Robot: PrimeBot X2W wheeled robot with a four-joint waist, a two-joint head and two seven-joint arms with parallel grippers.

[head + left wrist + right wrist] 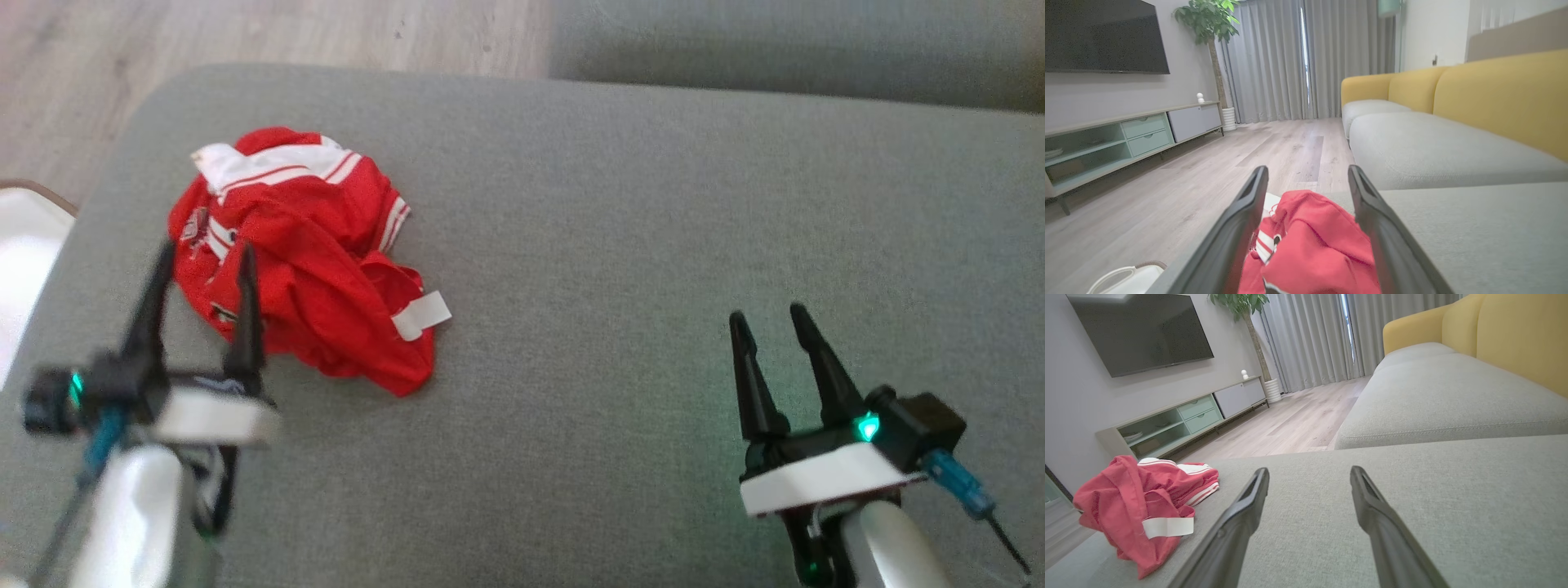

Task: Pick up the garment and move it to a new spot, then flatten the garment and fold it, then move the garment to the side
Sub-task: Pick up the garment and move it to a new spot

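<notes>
**Item 1, garment** [318, 245]: red, with white striped trim and a white tab [420, 314] at its near right edge. It is found crumpled in a heap on the left part of a grey upholstered seat cushion [612, 245], near the cushion's left edge. No part of it is spread flat or folded.

**Item 2, left gripper** [206, 247]: placed at the garment's left side. The jaws are spread wide and nothing is clamped. In the left wrist view the red cloth is seen between the two dark fingers. Whether the fingers touch the cloth cannot be told.

**Item 3, right gripper** [767, 313]: held over bare grey cushion, well apart from the garment and to its right. The jaws are parted wide and nothing is held.

**Item 4, surroundings**:
- A pale wooden floor [245, 33] is seen beyond the cushion.
- A white object with a brown rim [20, 245] is noted at the cushion's left.
- A further grey seat [1433, 151] with yellow backrests [1494, 90] is recorded.
- A wall-mounted television [1102, 36] is seen above a low cabinet [1126, 134].
- A potted plant [1208, 20] stands beside grey curtains [1290, 61].
</notes>
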